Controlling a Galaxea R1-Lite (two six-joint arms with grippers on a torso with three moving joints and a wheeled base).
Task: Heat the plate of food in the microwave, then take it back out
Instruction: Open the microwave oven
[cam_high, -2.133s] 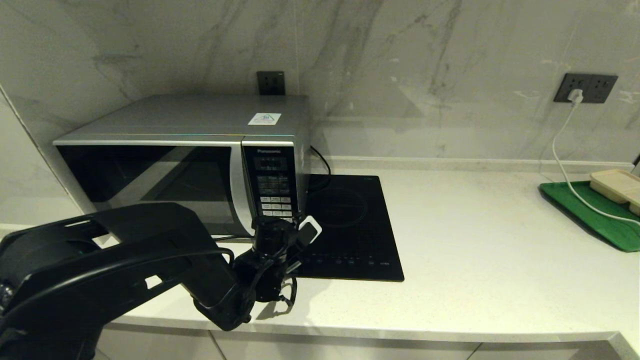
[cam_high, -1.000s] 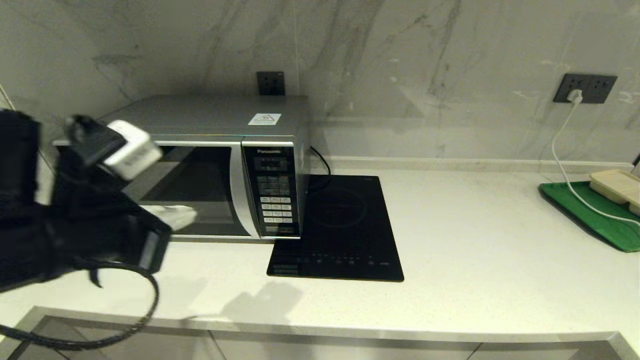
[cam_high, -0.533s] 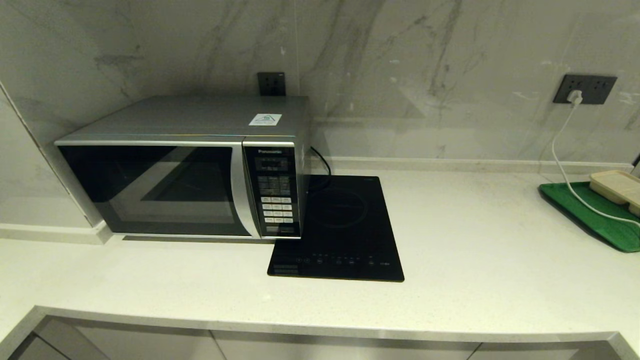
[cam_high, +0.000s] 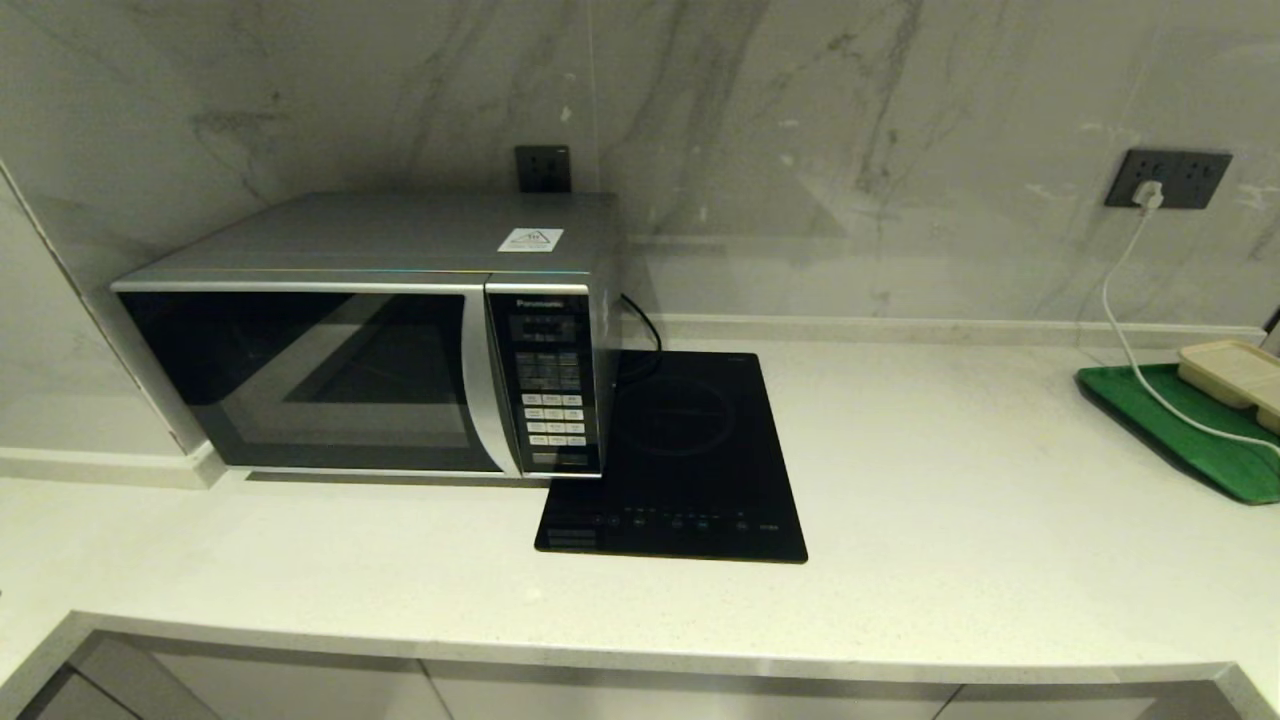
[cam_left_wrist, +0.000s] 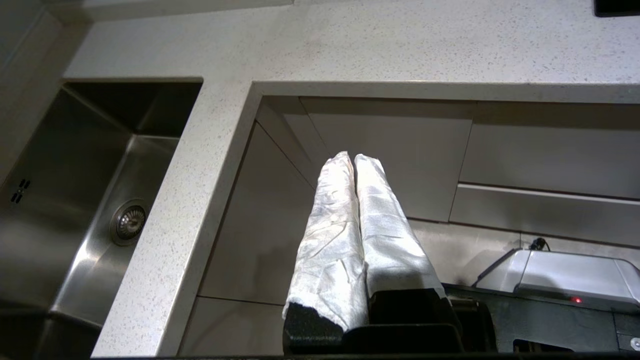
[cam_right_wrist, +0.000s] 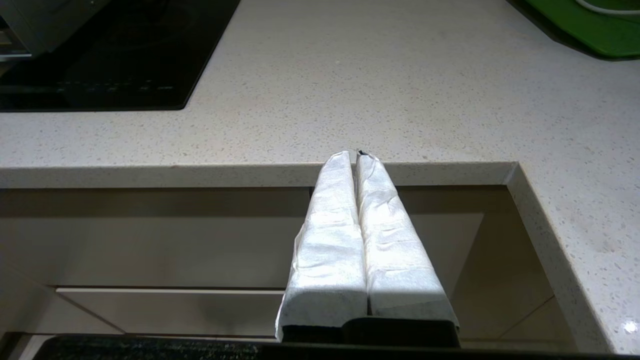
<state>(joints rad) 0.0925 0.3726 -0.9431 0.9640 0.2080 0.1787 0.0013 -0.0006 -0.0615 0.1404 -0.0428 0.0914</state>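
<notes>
- The left gripper hung above the worktop's height, with its 2 white-wrapped fingers pressed together and holding nothing; a steel sink lay off to one side.
- The right gripper sat parked above the worktop's height, by its front edge, its 2 wrapped fingers also together and empty.
- The microwave stood at the worktop's back left against the marble wall, its dark door closed.
- The plate of food appeared in no view.
- A black induction hob lay just right of the microwave; a green tray sat at the far right edge.
</notes>
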